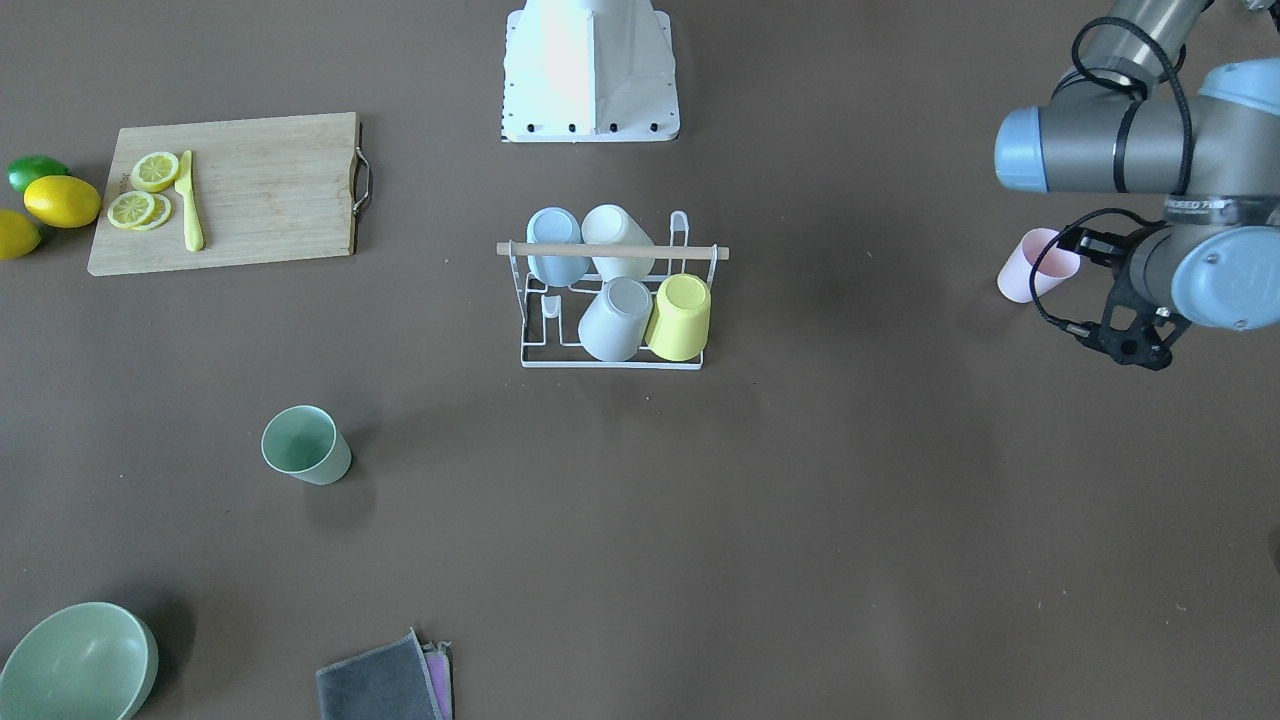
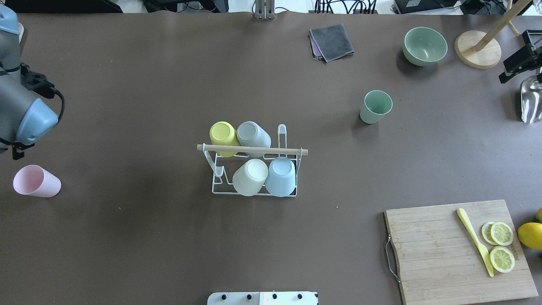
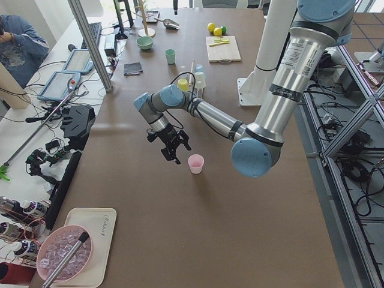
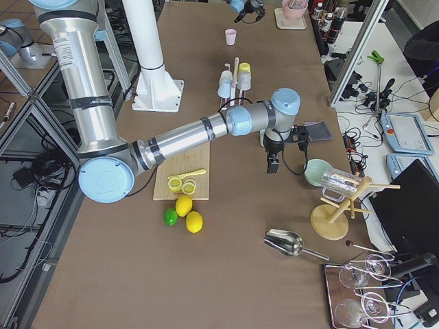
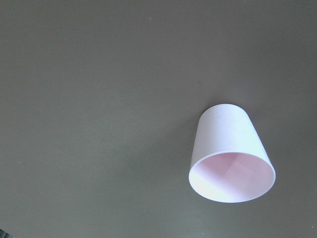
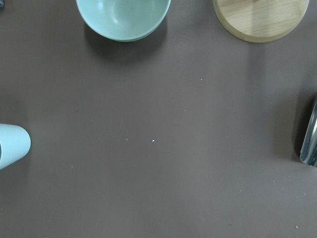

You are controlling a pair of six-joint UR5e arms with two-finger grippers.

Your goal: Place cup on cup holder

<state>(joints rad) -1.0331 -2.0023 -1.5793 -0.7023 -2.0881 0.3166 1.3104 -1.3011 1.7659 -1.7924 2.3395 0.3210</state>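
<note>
Evidently the pink cup stood upright, mouth up and long axis vertical, at the left end of the table, well apart from the cup holder at centre. The left gripper hung just beside it, on the side away from the robot's base. It was far nearer than the right gripper. Both pincers stood wide open.

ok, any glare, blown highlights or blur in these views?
Front-facing view: the white robot base is blown out, surface detail lost. Overhead view: glare on the metal scoop at the right edge; elsewhere even light, soft shadows. Left wrist view: the pink cup is sharp, faint shadow beside it.
</note>
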